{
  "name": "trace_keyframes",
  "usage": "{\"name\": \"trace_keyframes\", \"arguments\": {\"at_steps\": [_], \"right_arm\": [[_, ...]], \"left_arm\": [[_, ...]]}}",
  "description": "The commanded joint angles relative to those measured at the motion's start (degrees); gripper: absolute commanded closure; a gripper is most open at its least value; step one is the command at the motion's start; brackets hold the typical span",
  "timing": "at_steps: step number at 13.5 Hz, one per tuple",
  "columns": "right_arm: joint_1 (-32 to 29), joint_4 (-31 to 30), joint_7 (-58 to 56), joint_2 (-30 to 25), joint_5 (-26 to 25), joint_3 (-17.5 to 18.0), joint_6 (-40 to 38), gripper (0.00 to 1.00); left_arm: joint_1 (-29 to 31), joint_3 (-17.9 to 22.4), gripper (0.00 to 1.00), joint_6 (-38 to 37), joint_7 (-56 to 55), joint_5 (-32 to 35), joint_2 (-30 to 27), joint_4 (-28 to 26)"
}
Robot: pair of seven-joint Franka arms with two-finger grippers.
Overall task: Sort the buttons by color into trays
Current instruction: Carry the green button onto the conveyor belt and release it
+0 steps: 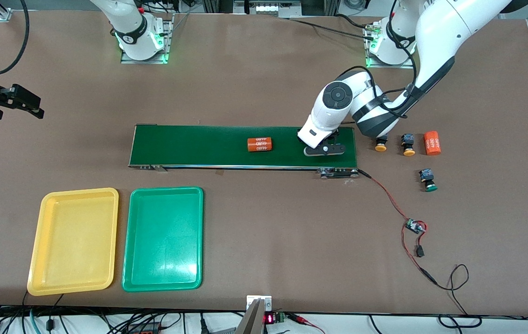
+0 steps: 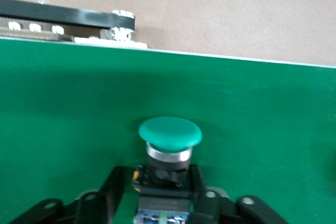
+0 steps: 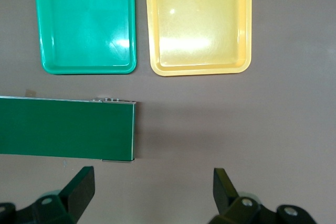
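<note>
My left gripper [image 1: 324,149] is low over the dark-green conveyor belt [image 1: 199,146], at the left arm's end of it. In the left wrist view it [image 2: 161,174] is opening around the black-blue body of a green-capped button [image 2: 169,132]. Two yellow-orange-capped buttons [image 1: 381,144] [image 1: 408,144] and another green-capped button [image 1: 428,181] lie on the table past that belt end. The yellow tray [image 1: 74,241] and green tray [image 1: 163,239] sit side by side, empty, nearer the front camera. My right gripper [image 1: 29,103] waits open and empty above the table at the right arm's end; its view shows both trays [image 3: 199,22] [image 3: 84,22].
One orange cylinder [image 1: 259,144] lies on the belt's middle; another [image 1: 432,142] lies beside the yellow-orange-capped buttons. A red-black cable with a small circuit board [image 1: 415,227] runs from the belt's end toward the front edge.
</note>
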Motion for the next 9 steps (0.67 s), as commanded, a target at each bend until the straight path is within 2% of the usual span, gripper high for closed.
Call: {"name": "trace_keyframes", "arguments": {"at_steps": [1,3,6,9], "right_arm": [[-0.1,0.6,0.1,-0.7,0.7,-0.2,-0.9,0.00],[0.0,0.7,0.0,-0.7,0.7,-0.2,-0.9,0.00],[0.0,0.7,0.0,-0.7,0.7,-0.1,-1.0,0.00],[0.0,0.8,-0.1,-0.7,0.5,-0.1,-1.0,0.00]], "left_arm": [[0.3,-0.2,0.00,-4.3,-0.4,1.4,-3.0,2.5],[0.3,-1.0,0.00,-11.4,0.3,1.4,-3.1,7.2],[0.7,-1.0,0.00,-23.9,8.4,1.4,-3.1,14.4],[7.7,-1.0,0.00,-27.6,19.1,1.4,-3.2,16.5]]}}
